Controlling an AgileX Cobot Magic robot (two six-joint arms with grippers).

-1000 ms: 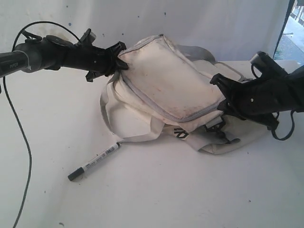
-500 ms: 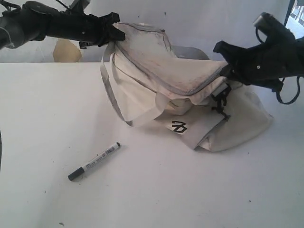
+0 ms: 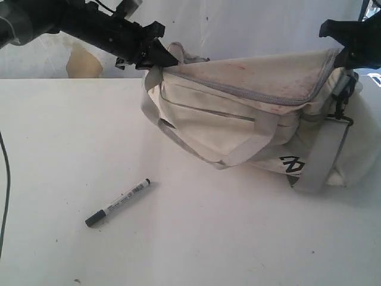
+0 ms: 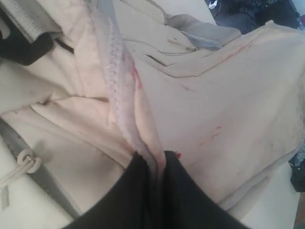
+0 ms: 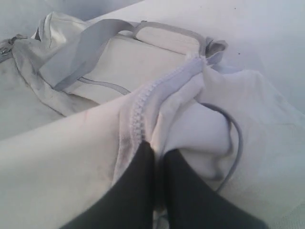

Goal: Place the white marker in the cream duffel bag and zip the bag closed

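Observation:
The cream duffel bag [image 3: 250,113] hangs stretched between my two grippers above the white table, its lower part resting on the table. My left gripper [image 3: 162,58] is shut on the bag's left top corner, pinching fabric and zipper tape [image 4: 121,90]. At the right top corner my right gripper [image 3: 340,55] is shut on the bag's fabric beside the zipper teeth [image 5: 140,112]. The white marker [image 3: 117,202] with its black cap lies flat on the table in front of the bag, to the left, apart from both grippers.
Grey webbing straps [image 3: 250,143] droop across the bag's front, and a black buckle [image 3: 342,113] hangs at its right end. A black cable [image 3: 5,196] runs down the left edge. A white wall stands behind the table [image 3: 196,244].
Both grippers have risen and moved apart with the bag, pulling it from a crumpled heap into a taut, upright shape. The marker has not moved.

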